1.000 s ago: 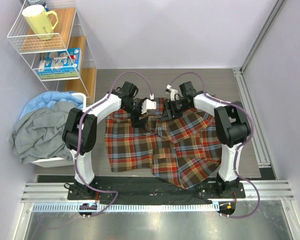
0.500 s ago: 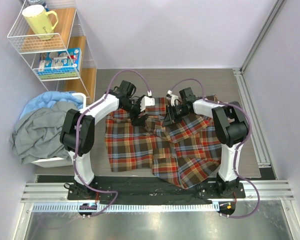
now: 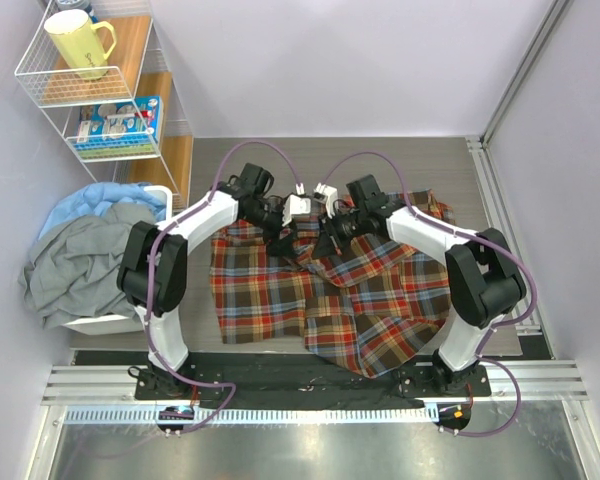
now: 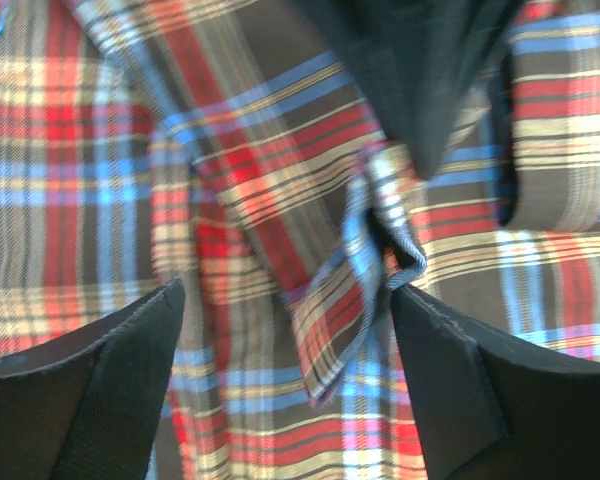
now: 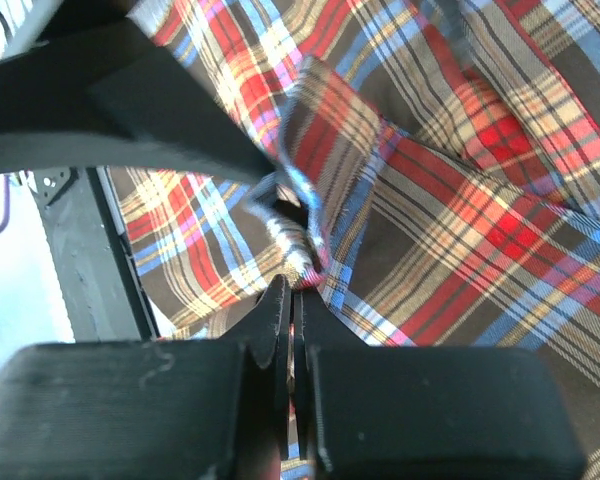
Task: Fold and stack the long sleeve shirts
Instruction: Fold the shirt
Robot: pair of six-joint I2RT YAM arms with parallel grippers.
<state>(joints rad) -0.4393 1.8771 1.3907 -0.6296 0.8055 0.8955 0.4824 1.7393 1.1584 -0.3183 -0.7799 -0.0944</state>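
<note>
The long sleeve shirt (image 3: 320, 300), a red, brown and yellow plaid with blue lines, lies spread and rumpled across the middle of the table. Both grippers meet over its far middle edge. My right gripper (image 3: 323, 238) is shut on a raised pinch of plaid cloth, seen at the fingertips in the right wrist view (image 5: 297, 285). My left gripper (image 3: 292, 240) hangs just left of it with jaws wide open. In the left wrist view that gripper (image 4: 285, 295) straddles the bunched fold (image 4: 365, 250) without clamping it. The right gripper's dark finger (image 4: 420, 80) grips the fold from above.
A white bin piled with grey and blue clothes (image 3: 80, 260) stands at the table's left. Behind it a wire shelf (image 3: 40, 85) carries a yellow mug (image 3: 77, 42) and a printed box (image 3: 120, 120). An aluminium rail (image 3: 500, 230) runs along the right side.
My right gripper slid left toward the left gripper and closed on a fold of the shirt, its elbow swinging out to the right. The left gripper stayed open in place.
</note>
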